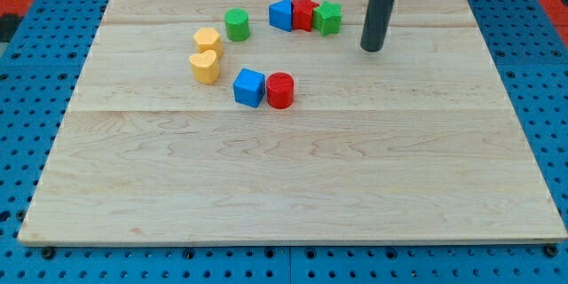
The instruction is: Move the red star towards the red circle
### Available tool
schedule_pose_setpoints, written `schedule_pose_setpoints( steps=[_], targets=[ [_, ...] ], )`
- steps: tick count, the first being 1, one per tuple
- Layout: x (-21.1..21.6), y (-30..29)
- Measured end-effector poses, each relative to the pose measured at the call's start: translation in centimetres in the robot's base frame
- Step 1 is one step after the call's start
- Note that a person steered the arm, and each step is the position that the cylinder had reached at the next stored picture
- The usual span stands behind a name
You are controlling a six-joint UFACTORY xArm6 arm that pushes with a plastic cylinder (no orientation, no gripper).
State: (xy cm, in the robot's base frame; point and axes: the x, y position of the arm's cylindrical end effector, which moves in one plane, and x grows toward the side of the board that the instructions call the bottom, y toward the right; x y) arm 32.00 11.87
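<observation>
my tip point(372, 49) stands on the desk point(293, 186) in the upper right part, at the end of the dark rod that comes down from the view's top. there are no fingers on this rod, so nothing opens or closes and it holds nothing. the tip touches no block; it is to the view's right of a row of three blocks, near it but apart.

the closest block of this row is the green block point(327, 18), its shape i cannot tell for sure. touching it on the left is the red star point(304, 13), and touching the star on the left is the blue block point(281, 14). so the star sits in the middle of the row, between blue and green.

further to the left is the green cylinder point(236, 25), alone. below and left of it are the yellow hexagon point(207, 40) and the yellow heart point(204, 67), just beside each other.

the red circle point(280, 90) is lower, near the desk's middle, below the row and well apart from the star. the blue cube point(249, 87) touches it on the left.
</observation>
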Motion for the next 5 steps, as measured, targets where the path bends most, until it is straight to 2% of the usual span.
schedule_pose_setpoints(
  steps=[1, 2, 3, 4, 5],
  targets=[
    [-2.3, 4.6],
    [-8.7, 0.9],
    [-10.2, -5.6],
    [-9.0, -7.0],
    [-8.5, -11.5]
  ],
)
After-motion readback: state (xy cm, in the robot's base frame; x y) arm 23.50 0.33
